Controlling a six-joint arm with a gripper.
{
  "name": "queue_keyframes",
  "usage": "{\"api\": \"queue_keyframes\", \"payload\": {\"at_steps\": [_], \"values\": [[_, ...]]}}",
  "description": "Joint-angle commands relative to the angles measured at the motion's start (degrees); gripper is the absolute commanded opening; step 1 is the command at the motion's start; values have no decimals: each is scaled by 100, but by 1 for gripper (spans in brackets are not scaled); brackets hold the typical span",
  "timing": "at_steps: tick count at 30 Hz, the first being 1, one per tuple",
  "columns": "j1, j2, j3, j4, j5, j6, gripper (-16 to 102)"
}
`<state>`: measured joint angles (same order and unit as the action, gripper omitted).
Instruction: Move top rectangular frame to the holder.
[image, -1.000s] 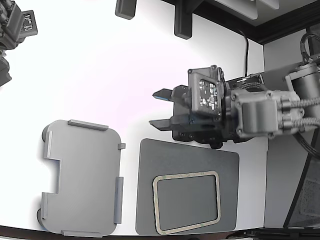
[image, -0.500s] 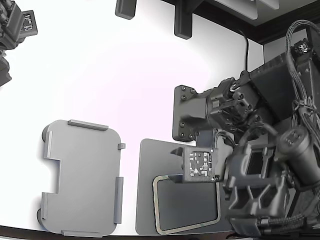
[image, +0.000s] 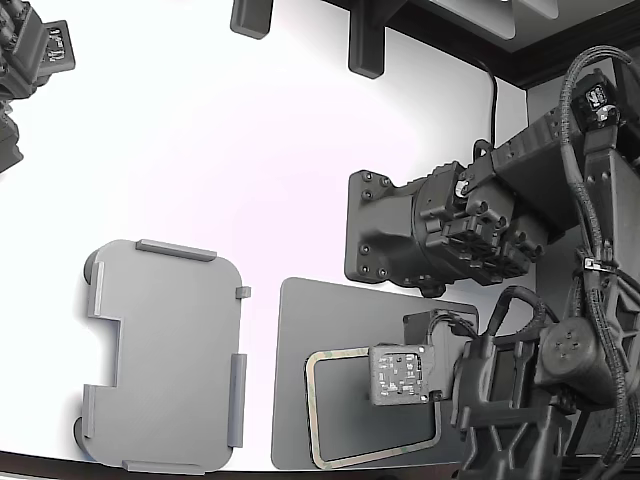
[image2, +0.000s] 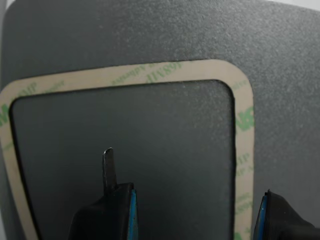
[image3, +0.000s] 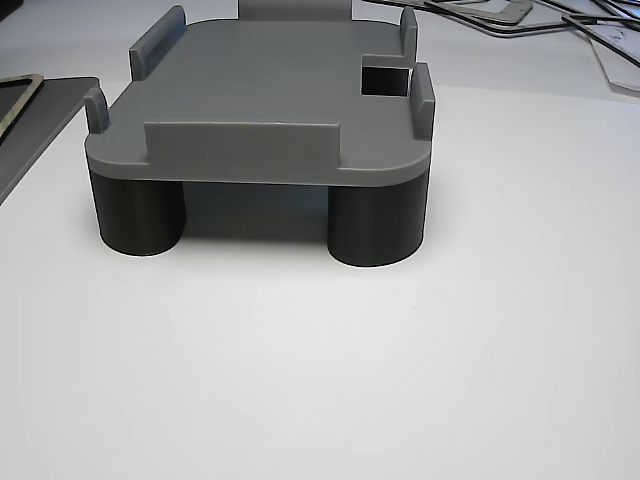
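I'm over the dark mat (image: 300, 400), my gripper (image2: 192, 210) spread wide, nothing between the fingers. The frame (image: 322, 362) lies flat on that mat; the holder (image: 165, 355) waits beside the mat, apart from it, bare. To do this well I'd catch one thin side of the frame cleanly, peeling without dragging the mat. The wrist view shows green print on the frame; the side-on other view shows the holder raised on dark round legs (image3: 375, 225), which overhead hides.
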<state>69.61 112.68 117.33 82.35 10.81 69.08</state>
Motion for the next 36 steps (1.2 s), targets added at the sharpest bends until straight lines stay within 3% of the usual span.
{"api": "queue_keyframes", "payload": {"at_steps": [1, 9, 26, 30, 36], "values": [[-53, -26, -9, -97, -18, -9, 96], [-185, -193, 431, -272, 18, -316, 81], [-378, -185, 835, -721, -114, -624, 79], [-396, -158, 1011, -800, -149, -624, 67], [-457, -176, 1160, -958, -176, -677, 70]]}}
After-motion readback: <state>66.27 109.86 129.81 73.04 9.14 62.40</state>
